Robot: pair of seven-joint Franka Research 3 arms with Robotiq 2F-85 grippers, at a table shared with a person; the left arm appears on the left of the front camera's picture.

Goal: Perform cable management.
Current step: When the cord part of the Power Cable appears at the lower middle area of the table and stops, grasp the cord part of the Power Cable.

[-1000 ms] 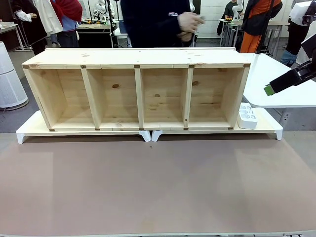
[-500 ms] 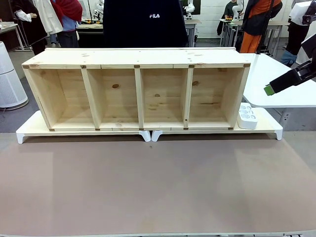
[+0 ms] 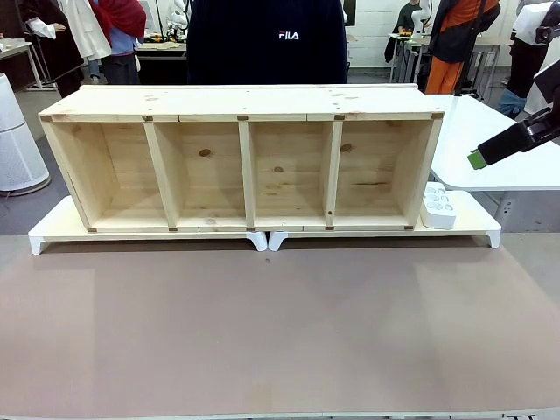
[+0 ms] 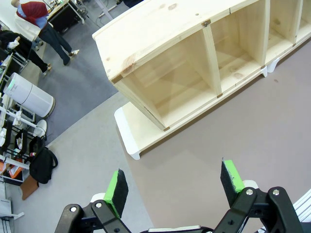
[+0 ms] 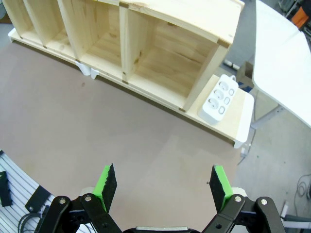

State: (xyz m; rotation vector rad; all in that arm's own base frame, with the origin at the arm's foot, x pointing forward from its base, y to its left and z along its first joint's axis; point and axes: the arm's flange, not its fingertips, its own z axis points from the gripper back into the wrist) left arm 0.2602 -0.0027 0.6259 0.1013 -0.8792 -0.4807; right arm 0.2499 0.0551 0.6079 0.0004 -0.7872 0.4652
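Left gripper [image 4: 174, 187]: jaws wide, nothing between, hovering over brown table mat [image 4: 233, 131] near left end of long pale pine shelf with four open bays [image 4: 160, 29]. Right gripper [image 5: 164, 184]: jaws wide, empty, above mat off shelf's right end. White multi-socket power strip [image 5: 218, 98] lies on low white platform [image 5: 243, 116], just beside shelf's right wall. Person in dark sweatshirt [image 3: 262, 44] stands behind shelf. Long glossy black cable: whereabouts cannot be told.
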